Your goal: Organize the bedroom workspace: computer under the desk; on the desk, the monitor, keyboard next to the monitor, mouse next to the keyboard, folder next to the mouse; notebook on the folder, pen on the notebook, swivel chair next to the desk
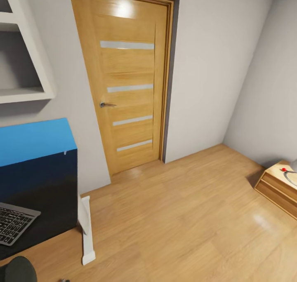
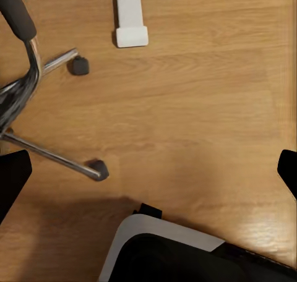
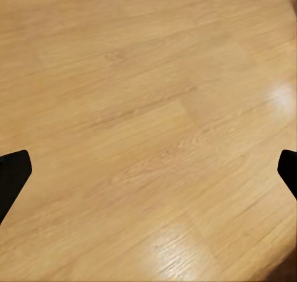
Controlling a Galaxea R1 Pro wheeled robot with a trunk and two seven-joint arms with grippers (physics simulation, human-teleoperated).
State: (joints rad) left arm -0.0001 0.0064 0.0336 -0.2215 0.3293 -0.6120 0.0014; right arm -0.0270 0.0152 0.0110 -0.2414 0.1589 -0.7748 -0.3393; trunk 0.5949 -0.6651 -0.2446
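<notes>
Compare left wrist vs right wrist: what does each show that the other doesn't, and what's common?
Left wrist: swivel chair base with chrome legs and two casters, a white desk foot, and part of the robot's base at the frame edge. Right wrist: bare floor with a bright glare patch. Shared: wooden floor beneath, and each arm's own dark fingertips at the frame edges, set wide apart, holding nothing.

A: Domestic room, home setting. Wooden door (image 1: 130, 78) with frosted strips and lever handle (image 1: 107, 105), plank floor (image 1: 185, 220).

B: Left of the door, white wall shelves (image 1: 22, 59); below them a blue desk panel and keyboard (image 1: 14, 223). Right of the door, a low wooden cabinet (image 1: 278, 189).
</notes>
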